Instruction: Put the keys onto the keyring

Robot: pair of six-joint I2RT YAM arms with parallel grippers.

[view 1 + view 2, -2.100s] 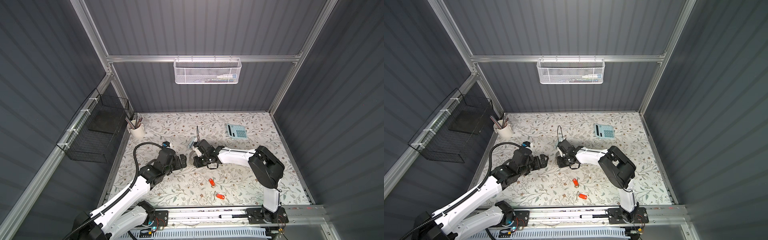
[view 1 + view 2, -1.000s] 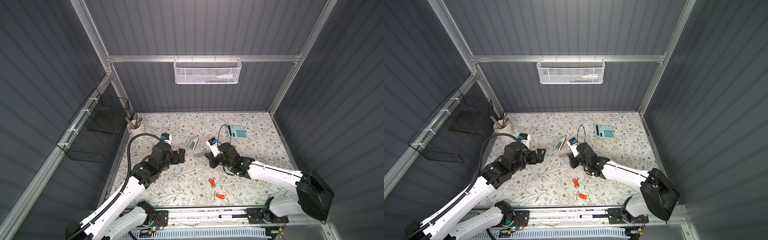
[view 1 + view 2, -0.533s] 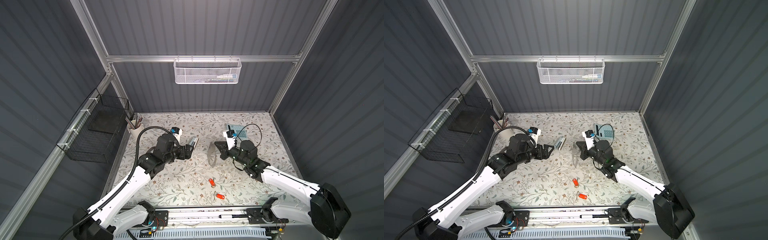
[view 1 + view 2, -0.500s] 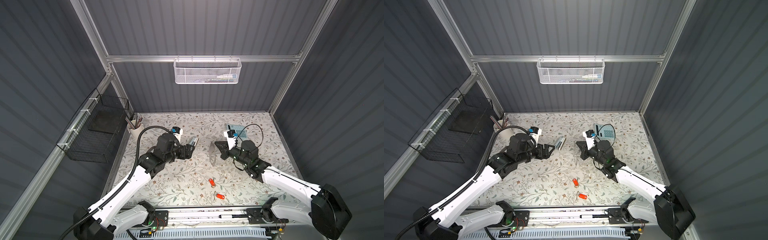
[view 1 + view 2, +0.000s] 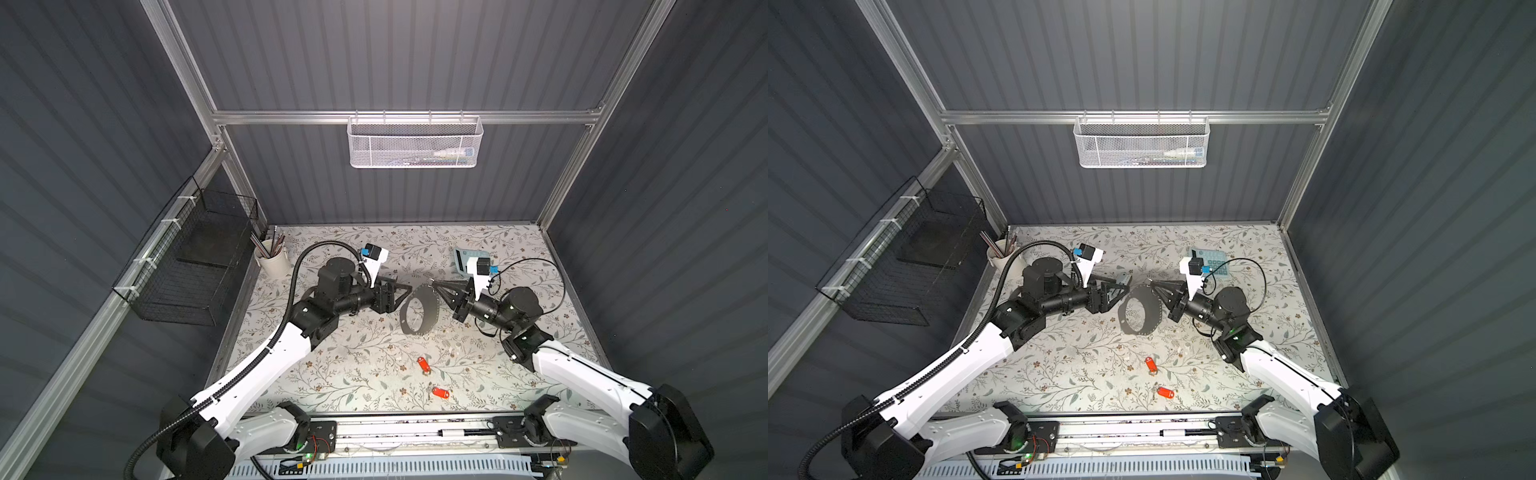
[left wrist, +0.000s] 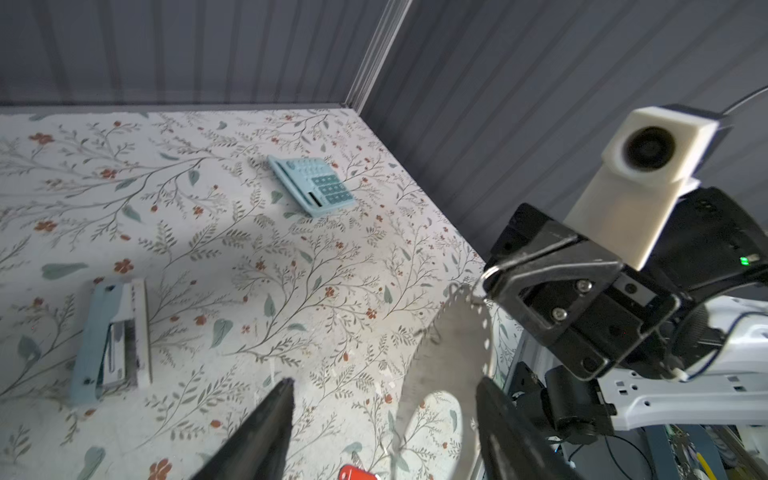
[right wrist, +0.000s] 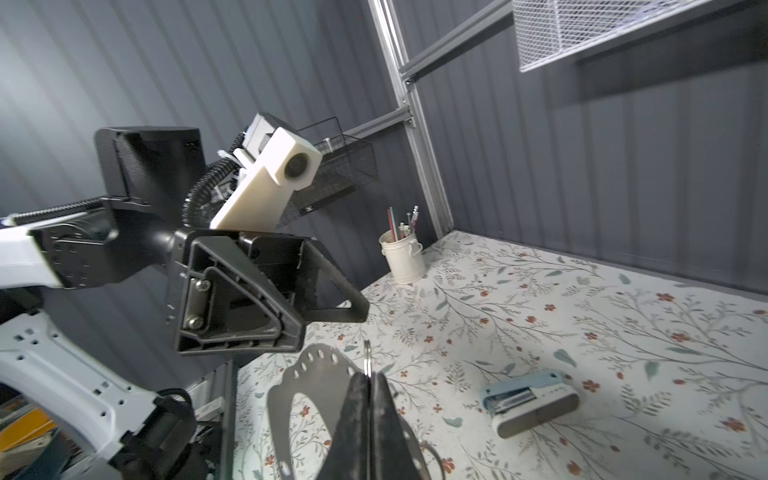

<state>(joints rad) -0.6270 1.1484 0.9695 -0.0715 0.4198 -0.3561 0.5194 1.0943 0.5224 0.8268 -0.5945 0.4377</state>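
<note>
Right fingers [image 5: 443,289] have lifted one clamped keyring [image 5: 432,308]; left fingers [image 5: 400,291] apart; two keys [image 5: 422,364] [image 5: 441,392] lie.

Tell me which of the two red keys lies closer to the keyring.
The key farther from the front rail. The other key lies nearer that rail, further from the keyring.

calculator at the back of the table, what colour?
The calculator is pale blue with darker teal keys; the left wrist view shows it best.
</note>
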